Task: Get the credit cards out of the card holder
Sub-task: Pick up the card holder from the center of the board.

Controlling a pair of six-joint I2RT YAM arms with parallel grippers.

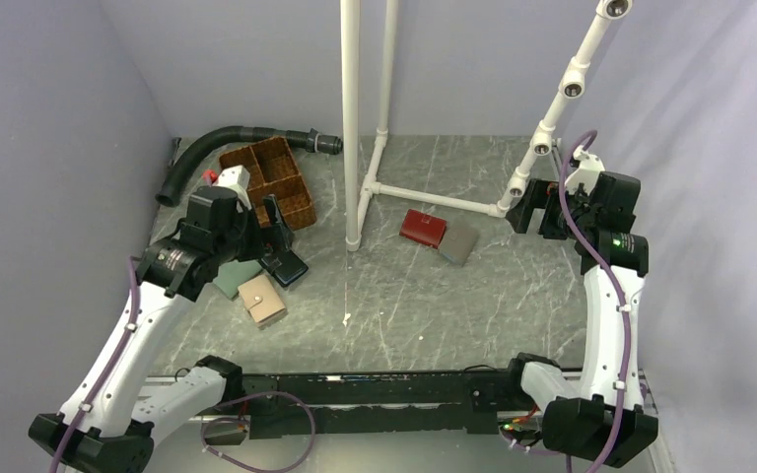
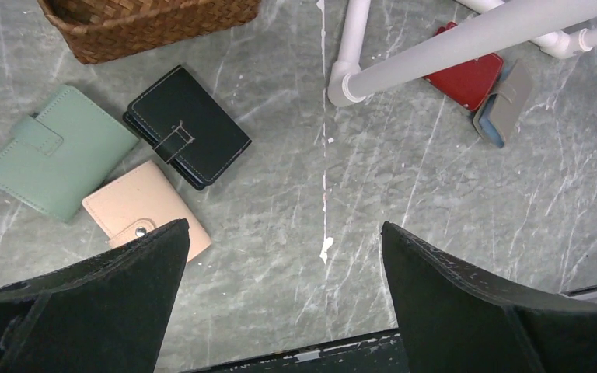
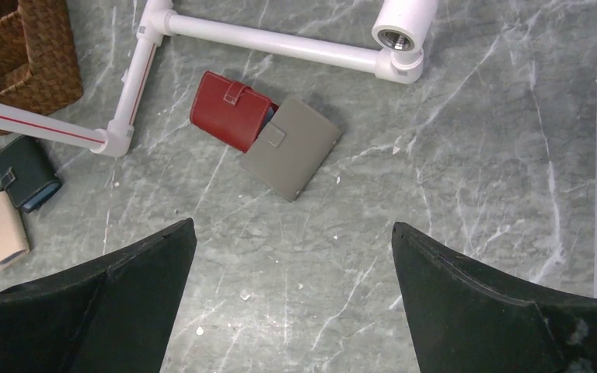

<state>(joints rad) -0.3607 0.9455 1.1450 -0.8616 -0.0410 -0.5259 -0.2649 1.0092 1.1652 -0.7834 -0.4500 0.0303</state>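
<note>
Pre-grasp stage: left hand point(image 2: 284, 229) & right hand point(image 3: 292, 225) both wide open, empty, above worktop point(image 2: 435, 233); card holder point(image 2: 186, 136) strapped shut, credit cards not visible; next move prob. req. left hand undoing strap point(image 2: 175, 142).

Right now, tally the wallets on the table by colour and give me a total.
black card holder: 1
mint green wallet: 1
beige wallet: 1
red wallet: 1
grey wallet: 1
Total: 5, all closed, with no loose cards showing.
</note>
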